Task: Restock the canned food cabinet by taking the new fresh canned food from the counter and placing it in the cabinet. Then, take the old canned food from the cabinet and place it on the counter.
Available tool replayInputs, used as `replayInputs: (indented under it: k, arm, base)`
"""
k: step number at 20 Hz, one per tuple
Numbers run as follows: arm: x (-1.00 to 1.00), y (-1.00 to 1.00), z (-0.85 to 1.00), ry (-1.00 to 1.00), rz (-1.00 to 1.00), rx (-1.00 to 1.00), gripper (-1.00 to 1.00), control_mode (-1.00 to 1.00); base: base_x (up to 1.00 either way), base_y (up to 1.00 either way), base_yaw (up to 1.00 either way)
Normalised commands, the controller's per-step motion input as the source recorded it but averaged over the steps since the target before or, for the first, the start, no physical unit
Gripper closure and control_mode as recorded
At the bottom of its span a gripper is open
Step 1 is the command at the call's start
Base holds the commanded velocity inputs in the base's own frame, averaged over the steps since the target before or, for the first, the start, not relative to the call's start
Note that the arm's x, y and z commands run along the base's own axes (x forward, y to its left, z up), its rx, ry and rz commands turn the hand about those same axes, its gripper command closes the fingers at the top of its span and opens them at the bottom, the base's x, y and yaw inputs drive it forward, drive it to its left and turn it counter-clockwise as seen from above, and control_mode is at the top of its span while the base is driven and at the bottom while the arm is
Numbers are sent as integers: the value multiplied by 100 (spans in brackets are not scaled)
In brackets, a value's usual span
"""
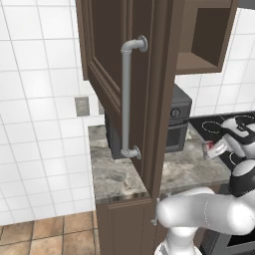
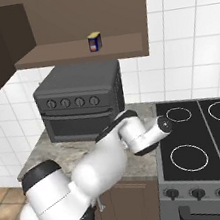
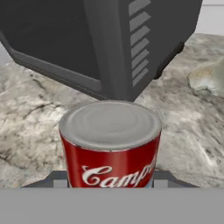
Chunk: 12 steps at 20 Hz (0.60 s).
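Observation:
A red soup can with a silver lid and white script stands right in front of the hand, between the two dark finger tips of my gripper, which is shut on it. From the left base view the can is a small red and white thing in my gripper, low over the counter in front of the oven. The cabinet stands open, its door swung out with the grey pipe handle. A small yellow and blue can stands on its shelf.
A dark grey toaster oven sits at the back of the counter, directly under the cabinet shelf. The black stovetop lies to the right. White tiled wall behind. The open door hangs over the counter's left end.

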Motion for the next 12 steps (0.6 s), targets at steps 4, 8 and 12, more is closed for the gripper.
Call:
replayInputs:
  k: [4,8,12]
  arm:
    - [34,0,-51,-6,7,0,100,-100]
    - [48,0,-39,-7,6,0,100,-100]
    - [41,0,-21,-4,4,0,-100,-100]
  base:
    - [0,0,0]
    - [0,0,0]
    - [0,0,0]
